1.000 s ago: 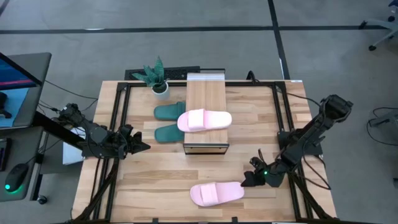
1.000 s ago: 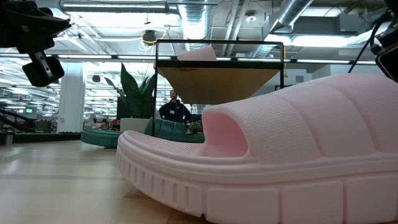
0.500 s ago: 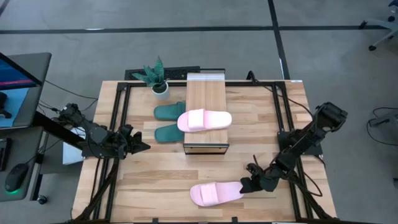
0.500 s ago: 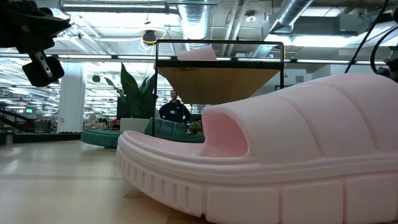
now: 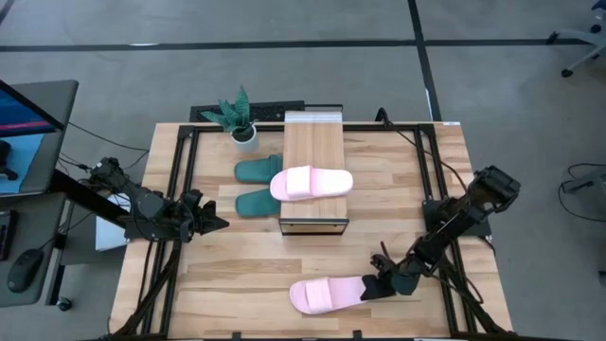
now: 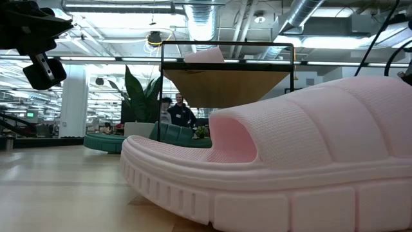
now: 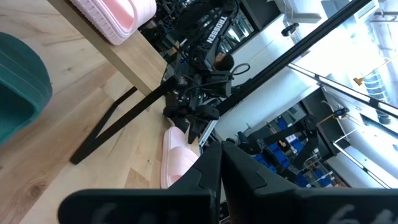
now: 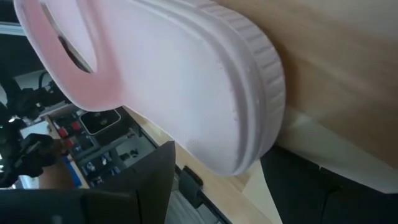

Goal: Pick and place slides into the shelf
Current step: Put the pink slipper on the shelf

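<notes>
The right gripper sat low over the front of the bench, its fingers spread wide at the heel end of a pale pink slide that lay flat near the bench's front edge. From the right wrist view the slide's heel filled the space ahead of the fingers; whether they touched it could not be told. The second pink slide rested crosswise on the plank top of the shelf, which stood at the middle back of the bench. The 2 dark green slides lay side by side on the bench just left of the shelf, beside a small potted plant. The left gripper waited at the bench's left side, well apart from the slides, its fingers closed on nothing. In the low view, 2 people stood in the room beyond.
</notes>
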